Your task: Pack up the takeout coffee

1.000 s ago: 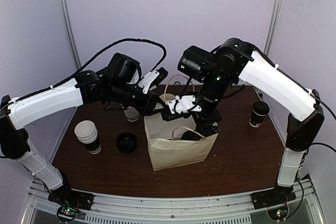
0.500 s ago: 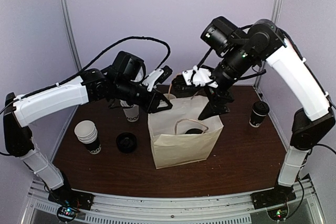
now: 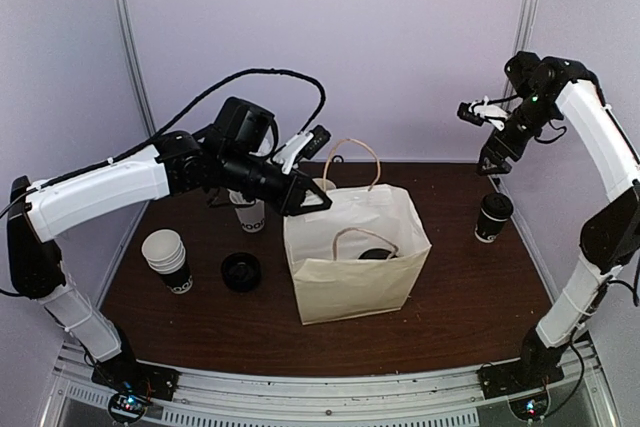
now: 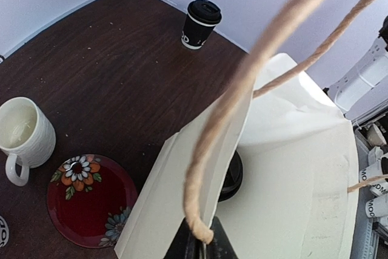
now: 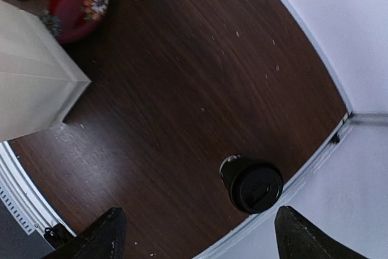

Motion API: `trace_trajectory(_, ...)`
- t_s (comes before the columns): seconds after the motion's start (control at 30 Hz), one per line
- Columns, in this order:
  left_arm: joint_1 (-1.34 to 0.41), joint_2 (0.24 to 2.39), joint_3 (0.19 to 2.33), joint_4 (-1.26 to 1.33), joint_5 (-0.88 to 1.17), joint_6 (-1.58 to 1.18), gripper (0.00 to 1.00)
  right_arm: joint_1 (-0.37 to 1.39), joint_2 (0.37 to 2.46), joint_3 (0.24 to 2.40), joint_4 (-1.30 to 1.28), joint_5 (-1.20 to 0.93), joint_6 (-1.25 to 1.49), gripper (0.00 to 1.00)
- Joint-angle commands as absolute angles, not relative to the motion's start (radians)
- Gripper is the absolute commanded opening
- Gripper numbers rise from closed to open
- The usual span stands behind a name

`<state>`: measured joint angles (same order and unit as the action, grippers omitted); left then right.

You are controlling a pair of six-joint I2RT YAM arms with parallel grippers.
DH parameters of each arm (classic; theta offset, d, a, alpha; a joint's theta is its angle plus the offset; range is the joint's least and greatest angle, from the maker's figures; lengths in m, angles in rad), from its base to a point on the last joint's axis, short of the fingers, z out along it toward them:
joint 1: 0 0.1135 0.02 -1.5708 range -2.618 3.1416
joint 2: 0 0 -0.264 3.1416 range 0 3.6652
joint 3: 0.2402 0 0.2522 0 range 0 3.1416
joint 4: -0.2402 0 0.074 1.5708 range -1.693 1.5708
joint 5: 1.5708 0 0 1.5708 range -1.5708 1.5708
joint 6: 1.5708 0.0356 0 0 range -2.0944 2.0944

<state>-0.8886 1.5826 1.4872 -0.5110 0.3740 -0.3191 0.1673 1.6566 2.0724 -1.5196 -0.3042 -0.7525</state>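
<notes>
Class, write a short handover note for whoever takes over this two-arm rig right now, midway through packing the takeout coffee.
Left tool: shut on the paper bag rim, holding it open.
Right tool: open, empty, high above the second cup, which stands right of the bag.
Done: first cup sits inside the bag.
Left: grasp second cup, bag it.

Cream mug (image 4: pixel 24 133) just beside red floral plate (image 4: pixel 91 201); white cup stack (image 3: pixel 168 259) near black disc (image 3: pixel 241 272).
</notes>
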Motion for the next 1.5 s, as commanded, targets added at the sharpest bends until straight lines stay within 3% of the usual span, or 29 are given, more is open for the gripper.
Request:
trace_trajectory(0.0, -0.88, 1.599, 1.522, -0.425, 0.5, -0.365, 0.02, 0.061, 1.729, 1.995, -1.431, -0.129, -0.615, 0.91)
trace_trajectory(0.2, -0.882, 1.625, 1.56, -0.406, 0.59, -0.436, 0.0, 0.013, 1.831, 1.933, -1.413, -0.051, -0.549, 0.98)
trace_trajectory(0.77, -0.881, 1.746, 1.615, -0.418, 0.547, -0.451, 0.0, -0.083, 2.035, 1.989, -1.409, -0.089, -0.521, 0.98)
trace_trajectory(1.07, -0.88, 1.764, 1.648, -0.445, 0.518, -0.441, 0.22, -0.083, 2.06, 1.967, -1.412, -0.074, -0.522, 0.93)
trace_trajectory(1.3, -0.88, 1.75, 1.652, -0.458, 0.513, -0.425, 0.33, -0.083, 2.076, 1.962, -1.411, -0.072, -0.522, 0.93)
trace_trajectory(1.47, -0.881, 1.726, 1.647, -0.469, 0.5, -0.412, 0.35, -0.083, 2.096, 1.962, -1.415, -0.078, -0.519, 0.89)
